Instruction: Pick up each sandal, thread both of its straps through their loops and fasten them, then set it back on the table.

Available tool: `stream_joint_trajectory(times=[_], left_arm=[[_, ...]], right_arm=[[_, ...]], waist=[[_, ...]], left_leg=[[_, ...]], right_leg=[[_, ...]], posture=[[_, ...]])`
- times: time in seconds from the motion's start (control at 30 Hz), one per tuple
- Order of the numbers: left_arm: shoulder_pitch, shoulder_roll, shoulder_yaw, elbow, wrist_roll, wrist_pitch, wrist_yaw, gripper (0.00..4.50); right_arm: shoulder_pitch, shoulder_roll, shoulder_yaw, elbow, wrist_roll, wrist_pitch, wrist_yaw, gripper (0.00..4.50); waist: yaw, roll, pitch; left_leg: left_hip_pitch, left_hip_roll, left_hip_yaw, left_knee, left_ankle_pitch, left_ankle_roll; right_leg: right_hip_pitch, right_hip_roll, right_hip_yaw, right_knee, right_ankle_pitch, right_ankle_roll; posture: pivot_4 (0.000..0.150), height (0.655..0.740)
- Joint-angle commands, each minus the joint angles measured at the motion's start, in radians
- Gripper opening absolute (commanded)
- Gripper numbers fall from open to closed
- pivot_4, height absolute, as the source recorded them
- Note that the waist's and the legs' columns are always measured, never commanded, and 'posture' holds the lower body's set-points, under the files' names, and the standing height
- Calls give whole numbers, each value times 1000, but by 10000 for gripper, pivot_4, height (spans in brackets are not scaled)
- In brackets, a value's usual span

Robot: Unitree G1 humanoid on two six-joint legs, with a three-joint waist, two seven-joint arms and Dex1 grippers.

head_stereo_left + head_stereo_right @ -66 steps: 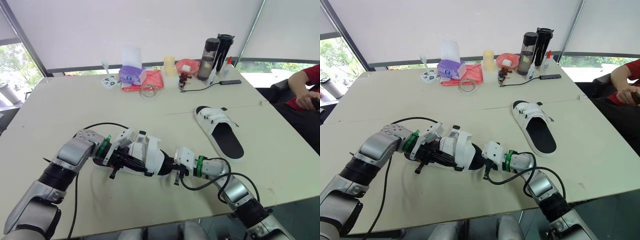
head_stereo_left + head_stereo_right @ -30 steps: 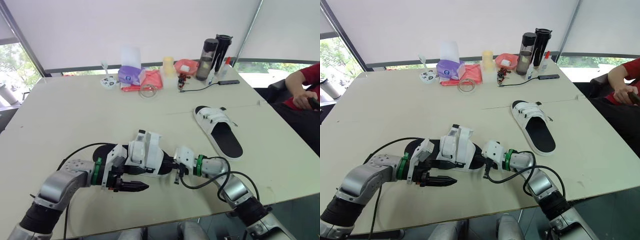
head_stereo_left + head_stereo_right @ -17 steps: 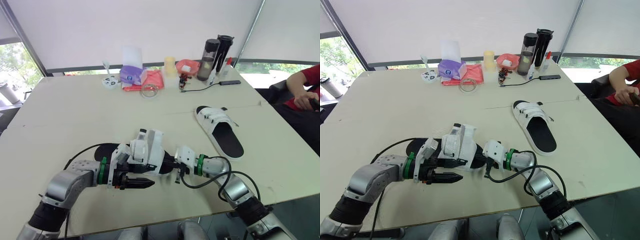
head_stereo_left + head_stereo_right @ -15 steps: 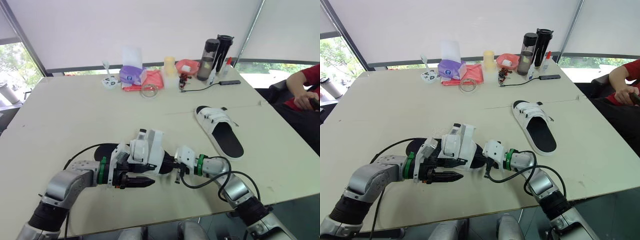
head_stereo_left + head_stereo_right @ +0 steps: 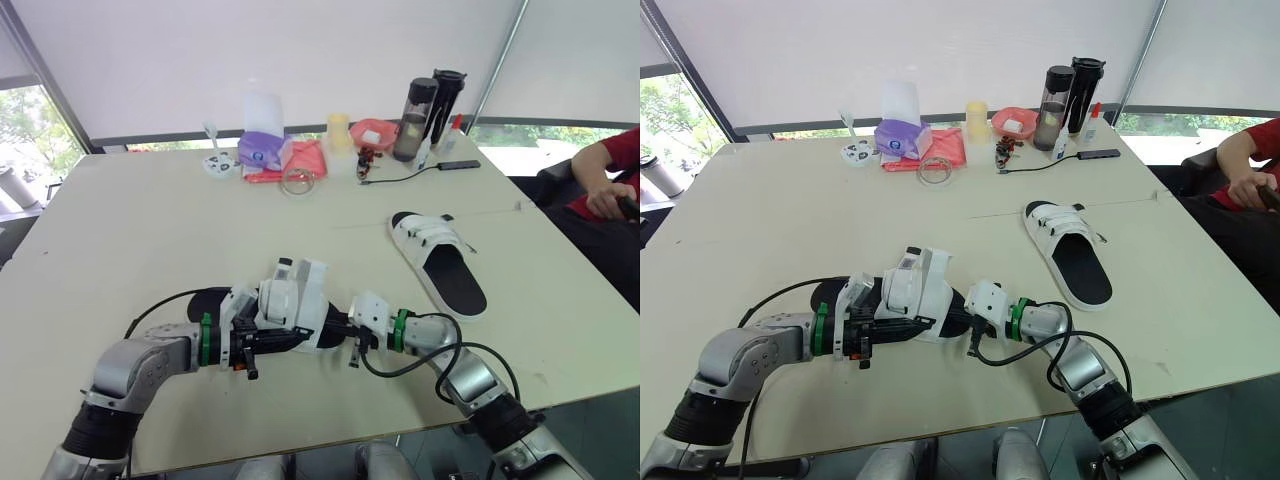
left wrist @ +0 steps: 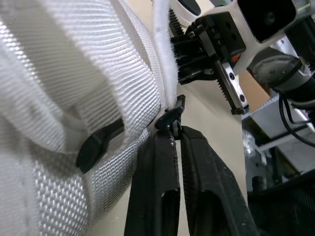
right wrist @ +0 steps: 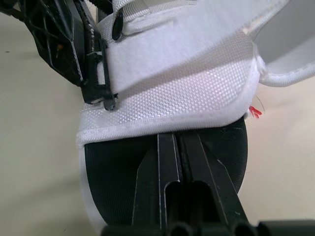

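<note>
right gripper (image 7: 178,140) fingers pressed nearly together, tips at the hem of the sandal (image 7: 187,93)'s white woven upper, over the black footbed (image 7: 113,187). strap (image 7: 162,46) runs across the upper to a black buckle (image 7: 101,93); left gripper (image 7: 93,69) tip touches it. red thread (image 7: 254,112) on the upper's edge (tiny). beige table (image 7: 34,147) beneath.

wide bare table (image 5: 130,210) left and ahead; second sandal (image 5: 440,262) blocks right (clutter (image 5: 300,155) along far edge).
</note>
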Motion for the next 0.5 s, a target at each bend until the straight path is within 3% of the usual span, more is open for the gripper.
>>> stream_joint_trajectory(times=[0.03, 0.5], left_arm=[[-22, 0, 46, -23, -27, -1, 14, 569], [124, 161, 1, -94, -54, 28, -96, 569]], right_arm=[[56, -30, 44, 186, -109, 94, -24, 0], [56, -33, 48, 190, -108, 92, -22, 0]], waist=[[0, 0, 0], [-5, 3, 0]], left_leg=[[0, 0, 0, 0, 0, 0], [3, 0, 0, 0, -2, -1]], right_leg=[[0, 0, 0, 0, 0, 0], [-1, -1, 0, 0, 0, 0]], posture=[[1500, 7400], [1500, 7400]])
